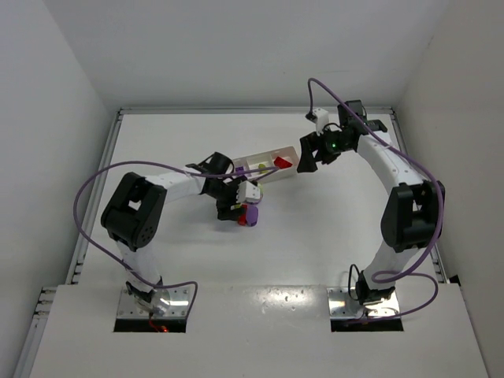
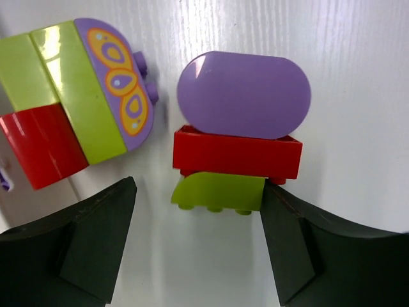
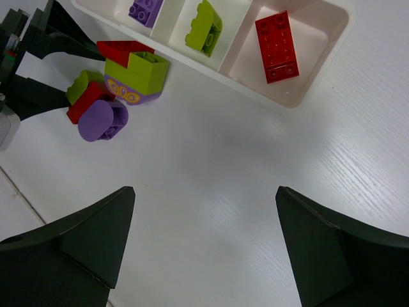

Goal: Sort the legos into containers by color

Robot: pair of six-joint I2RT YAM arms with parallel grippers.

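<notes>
Item: yellow-green brick (image 2: pixel 220 190), joined to red brick (image 2: pixel 236 153) and purple oval piece (image 2: pixel 243 94), lying on worktop (image 2: pixel 358 77) outside tray (image 3: pixel 323 61), long axis 9-to-3, at 12 o'clock between the spread fingers of the nearer left tool (image 2: pixel 198 185); right tool (image 3: pixel 204 192) spread, empty.

You are working in a robotics lab, at a closed-in test cell rather than any room people live or trade in. Your flat white tabletop (image 1: pixel 315 236) is boxed on three sides by plain white wall panels (image 1: pixel 55 79), with a silver metal rail (image 1: pixel 96 189) running along its edge. Two white-and-black jointed robot arms, the left (image 1: pixel 142 213) and the right (image 1: pixel 409 213), stand on bare metal base plates (image 1: pixel 153 307) at the near edge. Loose purple cables (image 1: pixel 77 206) loop from them in the open.
</notes>
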